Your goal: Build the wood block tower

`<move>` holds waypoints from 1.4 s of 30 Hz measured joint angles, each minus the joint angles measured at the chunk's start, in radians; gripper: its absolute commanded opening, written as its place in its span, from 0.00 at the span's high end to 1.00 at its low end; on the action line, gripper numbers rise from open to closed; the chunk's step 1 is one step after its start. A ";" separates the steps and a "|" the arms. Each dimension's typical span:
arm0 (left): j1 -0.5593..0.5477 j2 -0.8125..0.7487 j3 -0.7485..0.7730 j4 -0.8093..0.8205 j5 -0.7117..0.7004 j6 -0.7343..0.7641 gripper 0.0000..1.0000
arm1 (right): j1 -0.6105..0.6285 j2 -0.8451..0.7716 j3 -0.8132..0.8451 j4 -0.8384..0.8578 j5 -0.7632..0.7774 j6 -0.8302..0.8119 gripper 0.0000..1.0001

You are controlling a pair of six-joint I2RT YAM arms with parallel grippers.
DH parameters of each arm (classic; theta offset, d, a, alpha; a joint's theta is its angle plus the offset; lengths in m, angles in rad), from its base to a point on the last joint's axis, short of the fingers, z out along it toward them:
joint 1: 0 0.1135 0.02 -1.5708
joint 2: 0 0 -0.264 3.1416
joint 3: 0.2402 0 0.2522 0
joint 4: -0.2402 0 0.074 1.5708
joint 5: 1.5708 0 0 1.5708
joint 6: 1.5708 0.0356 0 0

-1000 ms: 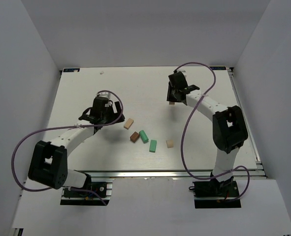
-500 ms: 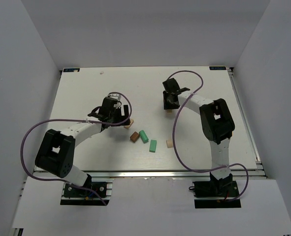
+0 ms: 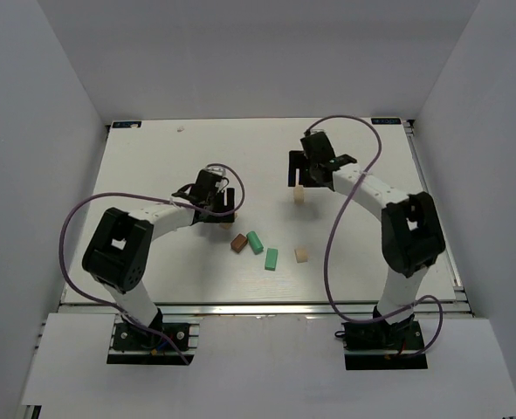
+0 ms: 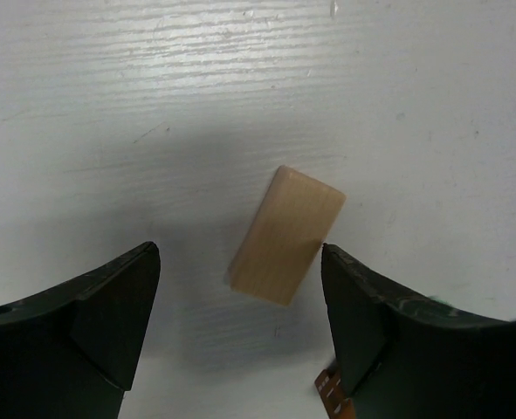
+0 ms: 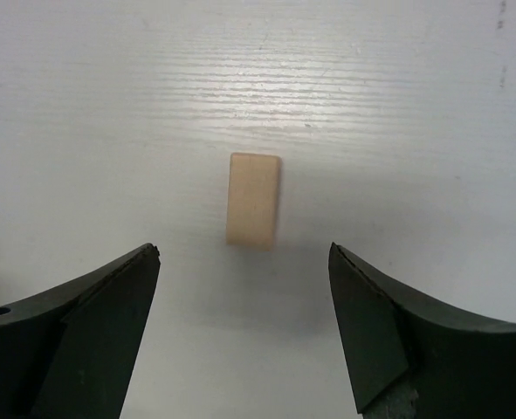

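No wood block tower stands in view; the blocks lie singly on the white table (image 3: 153, 157). My left gripper (image 3: 223, 208) hangs open over a pale tan block (image 4: 286, 236), which lies slantwise on the table between the fingers and touches neither. Open too, my right gripper (image 3: 304, 173) is just behind another tan block (image 3: 299, 194), seen in the right wrist view as a small upright rectangle (image 5: 253, 200) ahead of the gripper (image 5: 244, 248). A dark brown block (image 3: 238, 243), two mint green blocks (image 3: 255, 242) (image 3: 271, 258) and a tan block (image 3: 301, 255) lie near the front centre.
Purple cables loop over both arms (image 3: 354, 122). White walls close in the table on the left, right and back. The metal rail (image 3: 258, 307) runs along the near edge by the arm bases.
My right gripper has opened and left its tan block on the table. My left arm has swung right, over the tan block, and its jaws have narrowed a little.
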 measured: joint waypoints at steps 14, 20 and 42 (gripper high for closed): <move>-0.078 0.117 0.118 -0.055 -0.126 0.003 0.81 | -0.053 -0.451 -0.425 0.089 0.015 0.077 0.16; -0.102 0.202 0.304 -0.120 -0.135 -0.025 0.93 | -0.052 -0.634 -0.570 0.101 0.073 0.098 0.11; -0.303 0.687 1.027 -0.369 -0.295 -0.246 0.93 | -0.167 -0.806 -0.684 0.070 0.169 0.160 0.11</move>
